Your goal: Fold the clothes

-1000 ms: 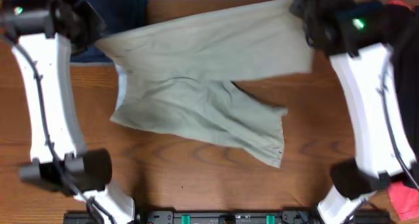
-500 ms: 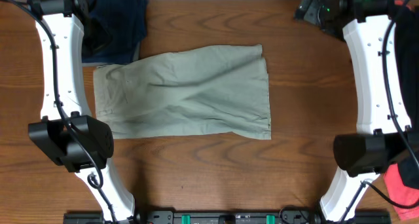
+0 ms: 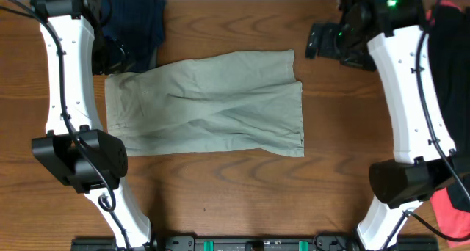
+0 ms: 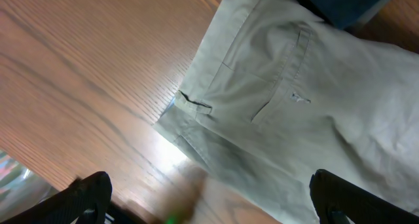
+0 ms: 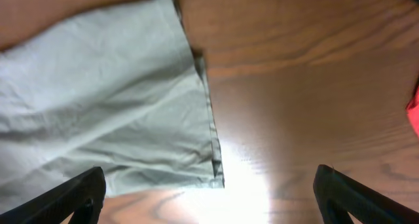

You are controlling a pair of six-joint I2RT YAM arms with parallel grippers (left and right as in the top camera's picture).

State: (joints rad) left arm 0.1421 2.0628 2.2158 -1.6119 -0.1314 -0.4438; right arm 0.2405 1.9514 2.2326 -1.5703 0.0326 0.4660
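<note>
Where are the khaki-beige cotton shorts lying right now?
In the overhead view, the light khaki-beige cotton shorts lie flat at the wooden table's centre, their left edge just below the dark navy folded garment at top left.

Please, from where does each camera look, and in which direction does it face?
Overhead: fixed above the table, facing straight down; shows both arms, the shorts, a navy garment.
Left wrist: on the left arm, facing down at the shorts' waistband end; open left pincer at bottom.
Right wrist: on the right arm, facing down at the shorts' hem end; open right pincer at bottom.
Shared: all three show the shorts.
</note>
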